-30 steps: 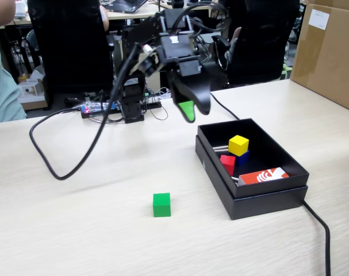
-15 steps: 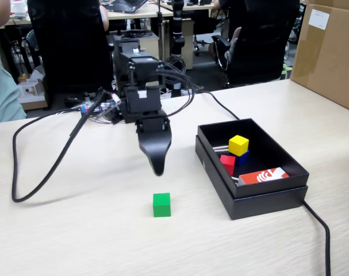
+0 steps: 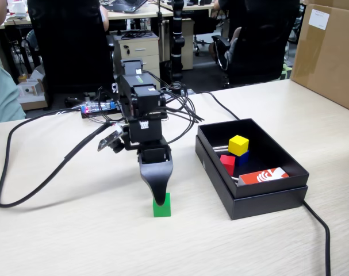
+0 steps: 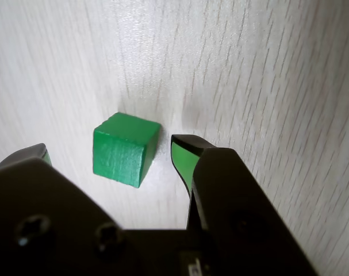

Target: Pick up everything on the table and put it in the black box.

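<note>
One cube is left on the counter (image 3: 59, 241): the green cube (image 4: 123, 148), straddled by the gripper (image 4: 108, 150) with jaws released, which next must clench before carrying to the black box (image 3: 265, 201).

Behind the pale wooden bench (image 3: 59, 241) stand black office chairs (image 3: 260, 34) and desks, and on its back right a big brown carton (image 3: 329, 52).
</note>
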Available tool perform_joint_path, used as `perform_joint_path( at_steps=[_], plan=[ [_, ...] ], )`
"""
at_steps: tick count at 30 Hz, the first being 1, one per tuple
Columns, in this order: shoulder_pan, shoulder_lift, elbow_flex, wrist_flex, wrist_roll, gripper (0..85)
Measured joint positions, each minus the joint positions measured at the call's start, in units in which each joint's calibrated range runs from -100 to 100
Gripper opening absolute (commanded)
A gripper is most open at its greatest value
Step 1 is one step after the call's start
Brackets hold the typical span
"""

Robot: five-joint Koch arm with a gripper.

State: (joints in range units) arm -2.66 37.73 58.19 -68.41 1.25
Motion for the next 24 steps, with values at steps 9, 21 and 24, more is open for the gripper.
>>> perform_joint_path(
  at_steps=[9, 21, 24],
  plan=[
    [0.2, 4.8, 1.1, 0.0, -0.2, 3.5],
    [4.6, -32.0, -9.6, -0.1, 0.6, 0.8],
    [9.3, -41.7, -9.6, -0.1, 0.7, 0.8]
  ],
)
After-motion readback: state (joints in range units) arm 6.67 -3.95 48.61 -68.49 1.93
